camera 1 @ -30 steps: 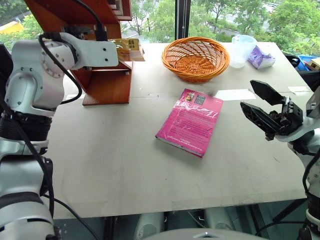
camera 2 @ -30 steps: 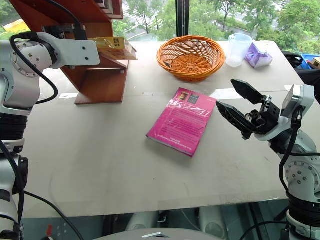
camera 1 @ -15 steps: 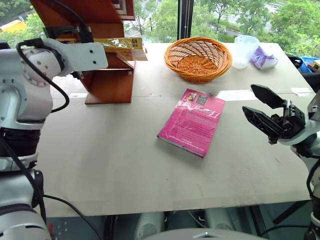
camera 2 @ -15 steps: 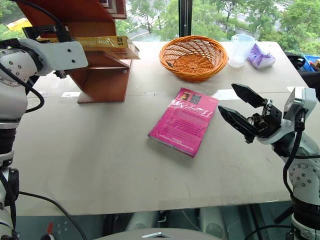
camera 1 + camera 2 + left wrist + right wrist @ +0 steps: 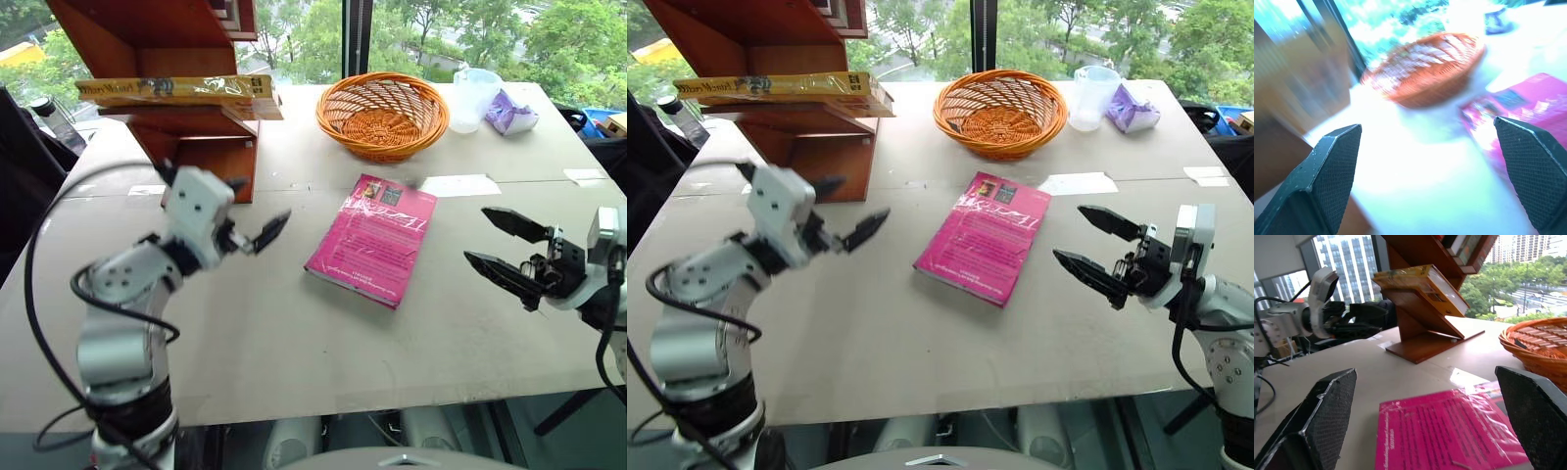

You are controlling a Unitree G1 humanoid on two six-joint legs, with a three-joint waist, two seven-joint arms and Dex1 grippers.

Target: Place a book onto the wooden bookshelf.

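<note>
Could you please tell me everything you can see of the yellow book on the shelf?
The book is thick, with a glossy yellow-orange cover and dark title lettering on its spine. It lies flat on a shelf of the wooden bookshelf, one end jutting past the shelf's edge toward the wicker basket. Nothing else touches it; both grippers are away from it.
</note>
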